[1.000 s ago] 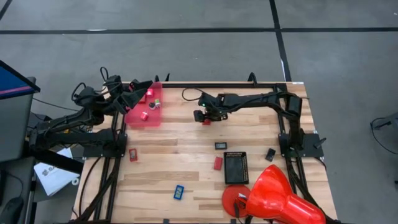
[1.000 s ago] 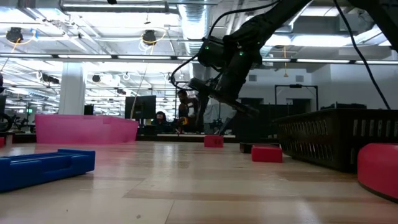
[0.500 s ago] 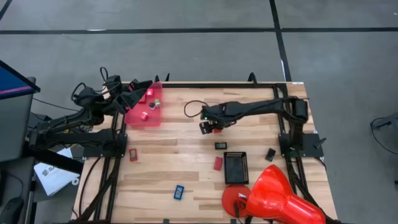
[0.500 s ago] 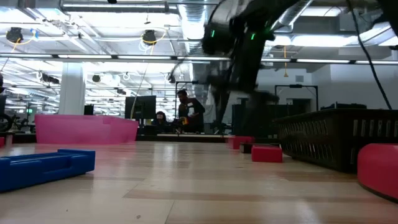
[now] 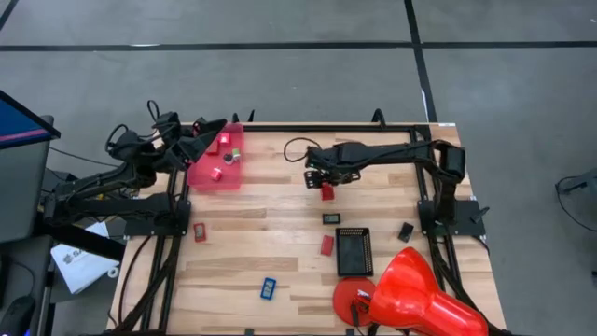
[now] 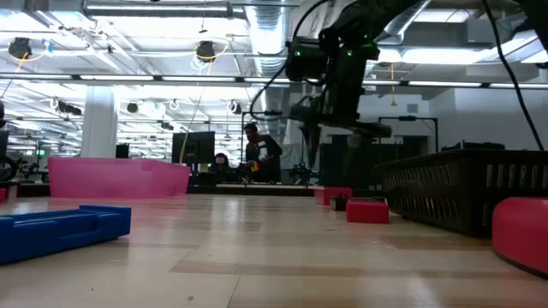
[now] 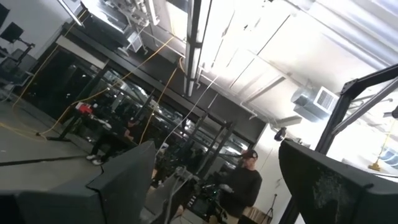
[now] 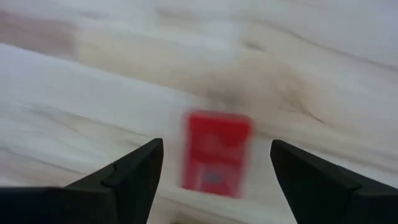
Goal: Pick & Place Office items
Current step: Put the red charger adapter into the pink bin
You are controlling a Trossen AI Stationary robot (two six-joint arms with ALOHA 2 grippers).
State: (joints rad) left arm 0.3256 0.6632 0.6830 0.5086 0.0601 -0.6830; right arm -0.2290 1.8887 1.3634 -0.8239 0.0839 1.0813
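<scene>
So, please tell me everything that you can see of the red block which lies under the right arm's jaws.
The red block is small, rectangular and plain red, with a faint marking on its top face; the material looks like plastic. It lies flat on the wooden table, near the middle of the far half, with a small black piece closer to the front. The right gripper hangs above it with jaws open, one on each side; nothing touches the block but the table.

Wooden table (image 5: 280, 233): pink bin (image 5: 216, 161) at far left corner; black tray (image 5: 354, 250), red desk lamp, red blocks (image 5: 326, 245), blue piece (image 5: 268, 287) scattered.
</scene>
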